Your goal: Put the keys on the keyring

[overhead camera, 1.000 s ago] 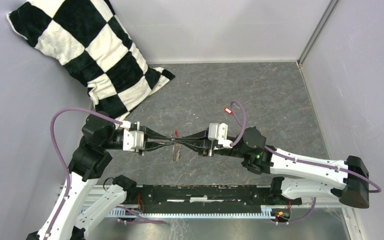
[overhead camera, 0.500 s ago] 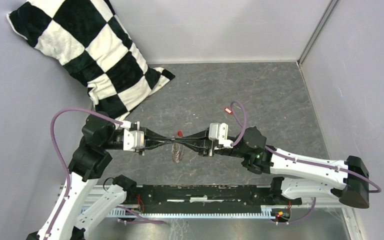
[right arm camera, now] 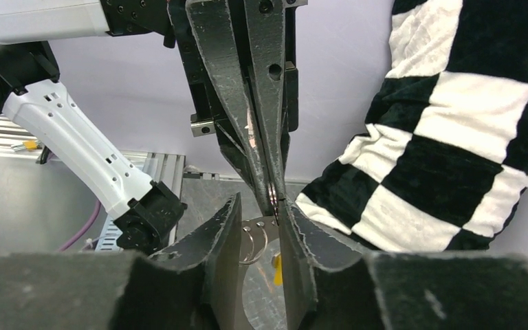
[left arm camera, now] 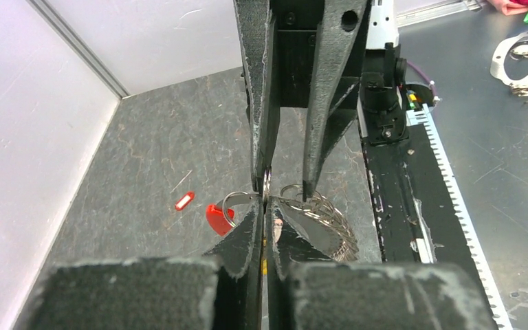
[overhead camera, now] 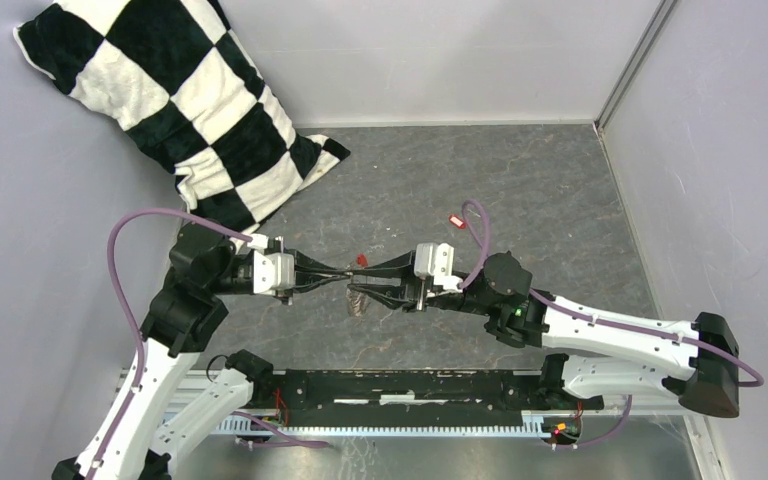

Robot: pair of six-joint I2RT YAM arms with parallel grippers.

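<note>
The keyring (left arm camera: 324, 218), a coil-like bunch of grey metal rings, hangs between the two arms above the table. It shows in the top view as the keyring (overhead camera: 357, 302). My left gripper (left arm camera: 266, 205) is shut on a thin ring edge at its top. A red plastic piece (left arm camera: 218, 218) hangs from a ring beside the left fingers. My right gripper (right arm camera: 258, 210) faces the left gripper (right arm camera: 273, 196) tip to tip. Its jaws stand open around the hanging rings (right arm camera: 251, 242). A yellow key (right arm camera: 276, 265) dangles low between them. A red key with a white mark (overhead camera: 454, 218) lies on the table.
A black-and-white checked pillow (overhead camera: 175, 105) leans in the back left corner. Grey walls (overhead camera: 720, 150) close in the slate table (overhead camera: 520, 180) on three sides. A black rail with a toothed strip (overhead camera: 410, 385) runs along the near edge between the arm bases.
My right gripper has let go and opened. My left gripper has closed on the ring. The left arm has shifted slightly right and the ring bunch has swung a little.
</note>
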